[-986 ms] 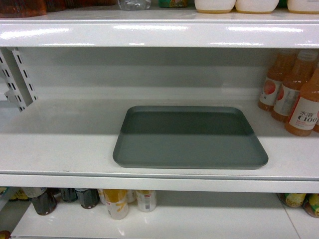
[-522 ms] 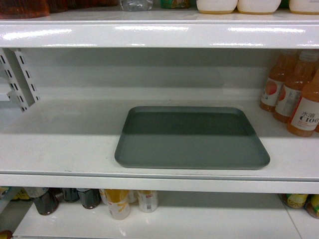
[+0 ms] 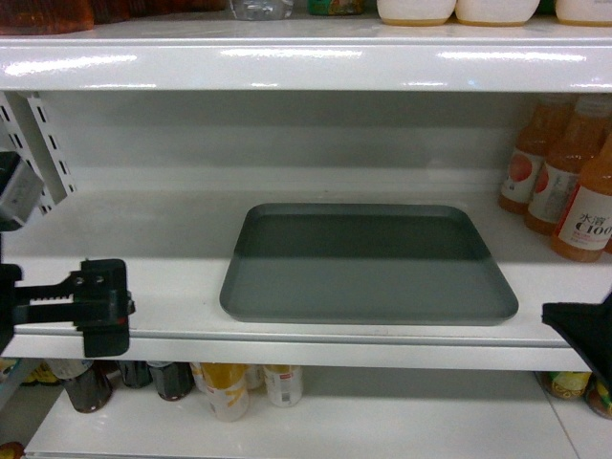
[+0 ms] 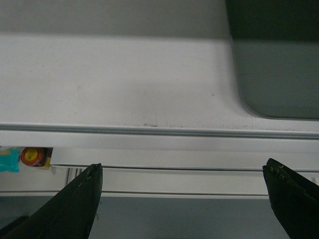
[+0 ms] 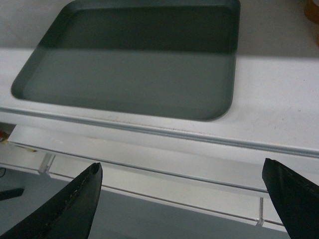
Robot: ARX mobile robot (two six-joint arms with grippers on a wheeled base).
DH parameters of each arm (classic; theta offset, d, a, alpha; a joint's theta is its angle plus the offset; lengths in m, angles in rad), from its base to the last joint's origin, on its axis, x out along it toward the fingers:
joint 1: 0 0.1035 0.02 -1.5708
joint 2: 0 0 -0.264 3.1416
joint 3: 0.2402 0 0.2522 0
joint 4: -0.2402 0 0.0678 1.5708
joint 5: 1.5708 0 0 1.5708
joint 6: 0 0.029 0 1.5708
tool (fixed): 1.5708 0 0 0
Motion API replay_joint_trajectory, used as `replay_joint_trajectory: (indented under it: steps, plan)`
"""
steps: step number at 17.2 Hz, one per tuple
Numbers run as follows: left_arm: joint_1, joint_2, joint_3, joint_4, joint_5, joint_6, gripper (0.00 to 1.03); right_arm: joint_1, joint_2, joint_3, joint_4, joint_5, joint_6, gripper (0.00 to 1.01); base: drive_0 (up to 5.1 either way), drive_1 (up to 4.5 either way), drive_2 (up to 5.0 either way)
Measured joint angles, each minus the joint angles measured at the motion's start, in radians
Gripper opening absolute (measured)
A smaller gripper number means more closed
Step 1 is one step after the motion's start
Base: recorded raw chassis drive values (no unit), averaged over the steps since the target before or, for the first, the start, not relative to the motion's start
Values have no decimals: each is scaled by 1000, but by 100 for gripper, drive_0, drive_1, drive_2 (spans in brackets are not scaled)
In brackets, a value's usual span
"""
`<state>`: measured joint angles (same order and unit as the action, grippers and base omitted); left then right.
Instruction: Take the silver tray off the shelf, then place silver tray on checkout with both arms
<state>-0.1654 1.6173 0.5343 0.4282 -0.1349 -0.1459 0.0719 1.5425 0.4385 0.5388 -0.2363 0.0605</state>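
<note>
The dark grey-green tray lies flat on the middle shelf, near its front edge and right of centre. My left gripper hangs in front of the shelf's front edge, to the tray's left; its jaws are wide open and empty. In the left wrist view the left gripper is below the shelf, with the tray's near-left corner up to the right. My right gripper shows at the lower right edge. In the right wrist view it is open below the tray. The checkout is out of view.
Orange juice bottles stand on the same shelf just right of the tray. An upper shelf board hangs above. A perforated upright is at the back left. Bottles and cans stand at the left and far right of the lower shelf.
Both grippers have come into the head view, the left at the lower left and the right at the lower right edge. The tray has not moved.
</note>
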Motion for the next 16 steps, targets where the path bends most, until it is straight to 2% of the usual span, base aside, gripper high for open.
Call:
replay_joint_trajectory:
  steps: [3, 6, 8, 16]
  plan:
    - [-32, 182, 158, -2, -1, -2, 98, -1, 217, 157, 22, 51, 27, 98, 0, 0, 0]
    - [-67, 328, 306, -43, -16, -5, 98, -9, 379, 306, -23, 70, 60, 98, 0, 0, 0]
    - [-77, 407, 400, -76, -25, -6, 98, -9, 458, 402, -60, 91, 70, 98, 0, 0, 0]
    - [-61, 597, 675, -208, -13, -71, 98, 0, 664, 747, -237, 148, 106, 98, 0, 0, 0]
